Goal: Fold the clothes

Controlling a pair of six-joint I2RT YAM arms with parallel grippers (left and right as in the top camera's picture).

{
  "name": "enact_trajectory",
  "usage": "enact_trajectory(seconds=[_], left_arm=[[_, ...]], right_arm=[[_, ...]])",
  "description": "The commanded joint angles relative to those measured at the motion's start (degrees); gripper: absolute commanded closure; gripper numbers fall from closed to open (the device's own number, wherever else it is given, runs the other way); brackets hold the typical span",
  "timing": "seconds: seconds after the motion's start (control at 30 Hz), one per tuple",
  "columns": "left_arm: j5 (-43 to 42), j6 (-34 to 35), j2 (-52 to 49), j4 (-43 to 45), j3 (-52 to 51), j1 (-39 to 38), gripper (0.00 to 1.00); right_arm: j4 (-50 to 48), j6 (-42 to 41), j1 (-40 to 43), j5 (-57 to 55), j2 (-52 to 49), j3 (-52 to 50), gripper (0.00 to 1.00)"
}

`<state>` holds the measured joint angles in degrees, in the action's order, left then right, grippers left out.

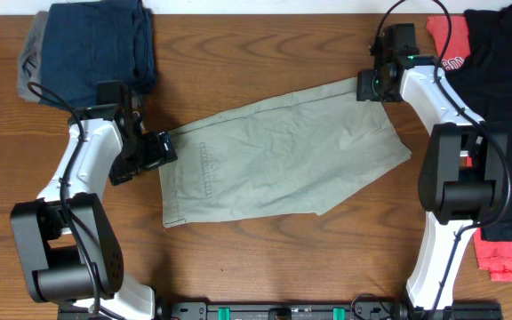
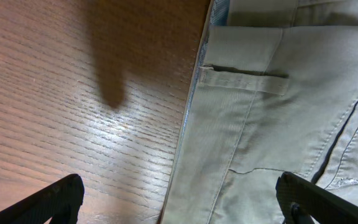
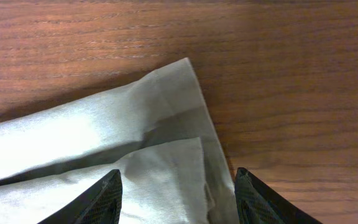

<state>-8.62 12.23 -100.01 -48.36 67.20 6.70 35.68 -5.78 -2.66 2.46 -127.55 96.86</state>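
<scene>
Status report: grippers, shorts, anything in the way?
Left gripper open astride waistband edge. Right gripper open astride hem corner. Shorts lying flat. Navy garment, black shirt clear of them.

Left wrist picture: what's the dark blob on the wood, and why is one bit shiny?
Left wrist view: the dark blob is a soft shadow on the table, likely from something overhead; the shiny patch is light glaring off the wood. Right wrist view: the shorts are brightly lit, with shadow along the fold between their layers.

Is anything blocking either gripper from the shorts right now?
Nothing visible does. The left gripper hangs open over the waistband edge of the shorts, half over bare table. The right gripper straddles a hem corner at the other end, with only cloth between its open jaws.
</scene>
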Motion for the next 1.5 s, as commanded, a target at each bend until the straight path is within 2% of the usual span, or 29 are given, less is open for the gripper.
enact_trajectory(seconds=[0.0,0.4,0.57,0.67,1.47], left_arm=[[0.1,0.6,0.0,-0.2,-0.2,0.1,0.0],[0.1,0.6,0.0,-0.2,-0.2,0.1,0.0],[0.1,0.6,0.0,-0.2,-0.2,0.1,0.0],[0.1,0.6,0.0,-0.2,-0.2,0.1,0.0],[0.1,0.6,0.0,-0.2,-0.2,0.1,0.0]], right_arm=[[0.0,0.1,-0.4,1.0,-2.4,-0.1,0.46],[0.8,0.1,-0.4,1.4,-3.2,1.9,0.68],[2.7,-2.3,-0.4,-0.7,-3.2,4.2,0.9],[3.7,-2.9,-0.4,-0.7,-3.2,5.5,0.98],[2.6,-7.5,-1.9,-1.3,1.3,6.2,0.99]])
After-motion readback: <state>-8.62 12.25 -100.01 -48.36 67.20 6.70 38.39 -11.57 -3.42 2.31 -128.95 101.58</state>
